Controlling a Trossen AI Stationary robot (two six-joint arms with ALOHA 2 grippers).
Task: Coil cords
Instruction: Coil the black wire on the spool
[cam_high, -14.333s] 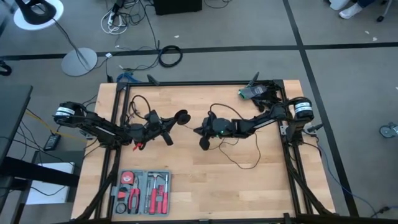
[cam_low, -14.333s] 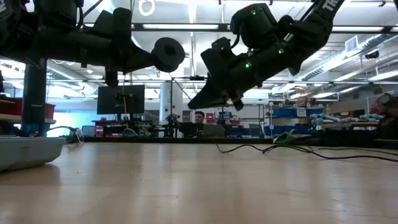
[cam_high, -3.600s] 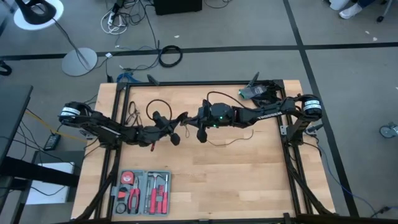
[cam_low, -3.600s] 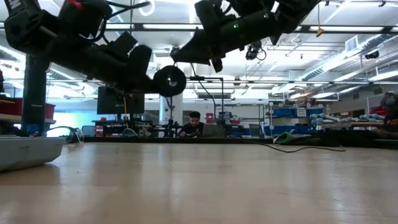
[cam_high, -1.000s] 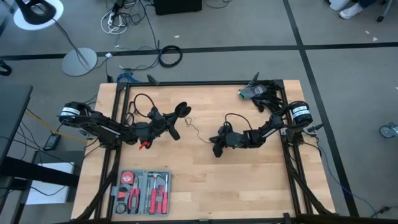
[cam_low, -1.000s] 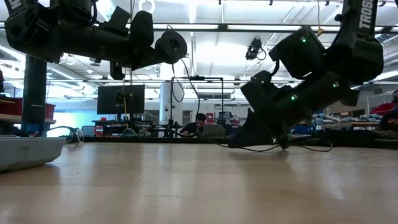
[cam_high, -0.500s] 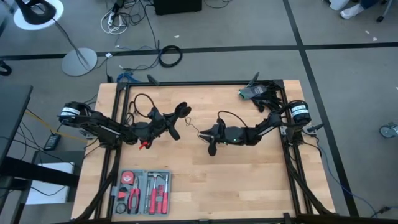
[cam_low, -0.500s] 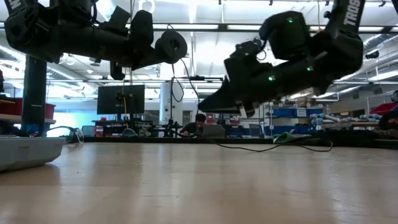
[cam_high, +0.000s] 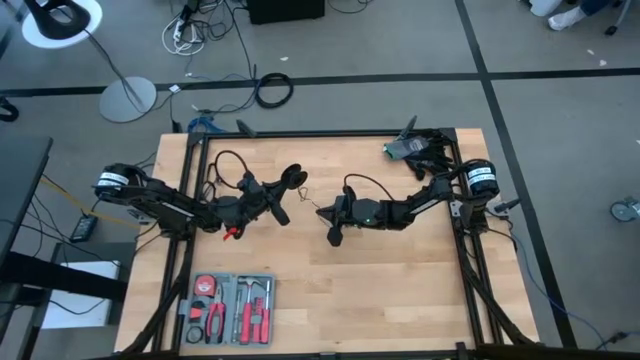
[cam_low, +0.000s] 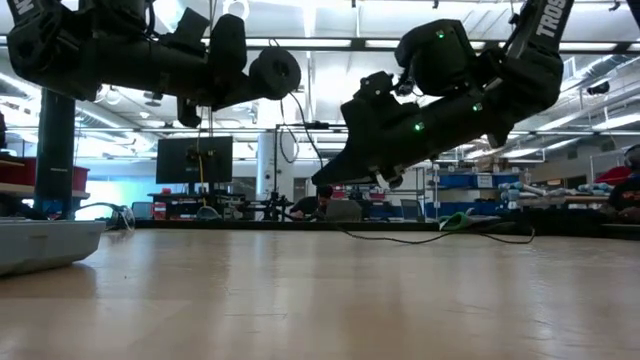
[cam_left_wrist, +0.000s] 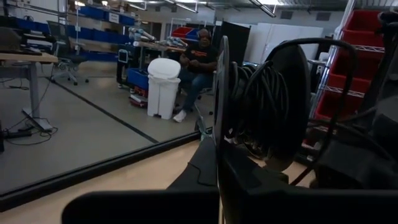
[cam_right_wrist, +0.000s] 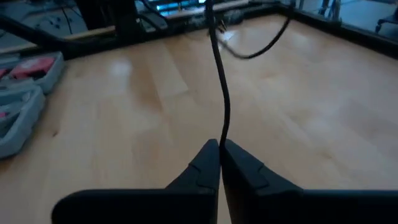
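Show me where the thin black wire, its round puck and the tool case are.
thin black wire (cam_right_wrist: 222, 93): right wrist view, mid-strand.
round puck (cam_low: 275, 73): low view, disc face.
tool case (cam_high: 228, 308): high view, tray middle.

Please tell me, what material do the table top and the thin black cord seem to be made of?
Table top: looks like light wood planks with a smooth, slightly glossy finish; grain and board seams show. Thin black cord: probably rubber- or plastic-sheathed wire, matte, bending freely in a curve.

Thin wire runs off the right wrist pic's top edge; too fine to trace in high view. Puck partly hidden behind left gripper. Tool tray cut off at edge. Person in low view mostly hidden behind desks.
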